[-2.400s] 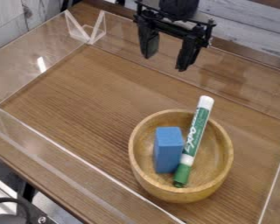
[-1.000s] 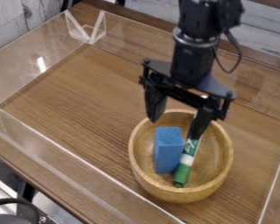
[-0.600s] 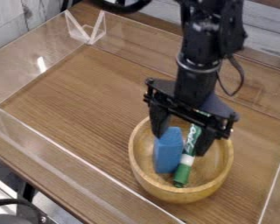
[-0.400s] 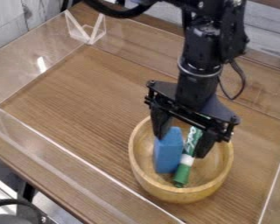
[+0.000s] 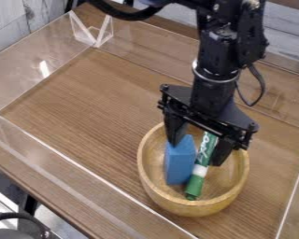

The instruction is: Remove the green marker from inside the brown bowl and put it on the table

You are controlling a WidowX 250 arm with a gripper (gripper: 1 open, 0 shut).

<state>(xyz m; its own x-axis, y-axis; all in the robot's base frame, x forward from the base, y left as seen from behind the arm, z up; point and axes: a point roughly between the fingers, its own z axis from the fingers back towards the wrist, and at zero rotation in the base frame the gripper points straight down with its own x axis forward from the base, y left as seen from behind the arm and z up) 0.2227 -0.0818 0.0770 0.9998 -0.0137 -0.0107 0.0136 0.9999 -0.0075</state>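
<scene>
- The gripper (image 5: 205,133) hangs over the bowl (image 5: 155,175), pointing straight down, jaws spread wide and holding nothing.
- The marker (image 5: 201,164) lies inside the bowl, right below the gripper and between the two fingers as this view shows it; its upper part is hidden behind the gripper.
- Its long axis runs from the bowl's far rim down to the near wall, green end nearest us, tilted with the bowl's slope.
- A blue block (image 5: 178,161) sits just to the picture-left of the marker, under the left-hand finger; that finger looks likely to crowd it.
- My read: the fingers seem to straddle the barrel across its length, so a short drop and a squeeze should catch it.
- Table (image 5: 90,103) lies bare out to the picture-left for the put-down.
</scene>
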